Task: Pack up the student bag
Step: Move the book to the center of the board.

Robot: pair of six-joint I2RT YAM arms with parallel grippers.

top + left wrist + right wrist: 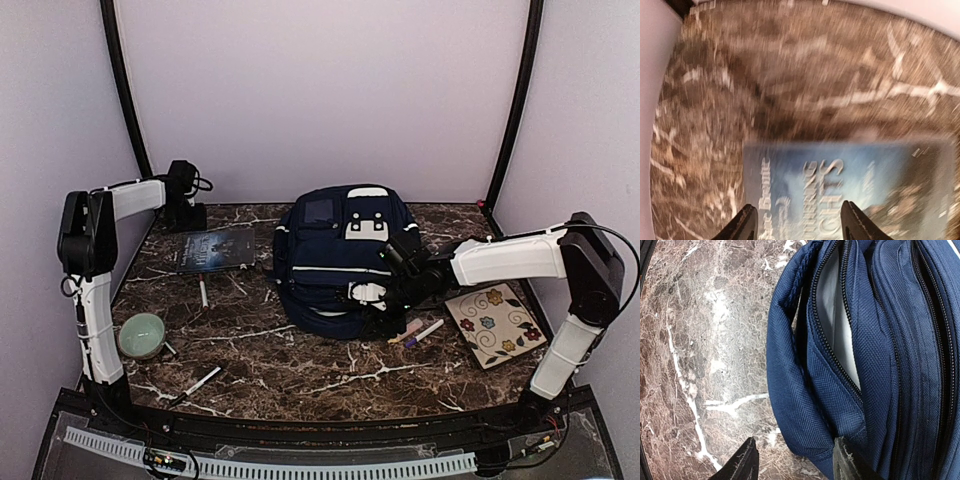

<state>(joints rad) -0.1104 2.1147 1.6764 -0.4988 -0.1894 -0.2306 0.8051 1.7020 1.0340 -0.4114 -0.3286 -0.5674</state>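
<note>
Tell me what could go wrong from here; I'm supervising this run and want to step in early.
1. The book lies flat under the open left gripper; it may slide instead of lifting.
2. The student bag shows only a narrow zipper gap, so the book could snag.
3. The right gripper sits near pens it might knock.

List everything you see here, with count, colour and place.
student bag: one, navy with white trim, table centre
book: one, dark blue, back left
bowl: one, pale green, front left
pens: at least two, white, left of the bag
markers: two, pinkish and white, right of the bag
floral tile: one, cream, flowered, far right
table: one, brown marble
left gripper: one, black, open over the book
right gripper: one, black, jaws apart at the bag, grip unclear
</note>
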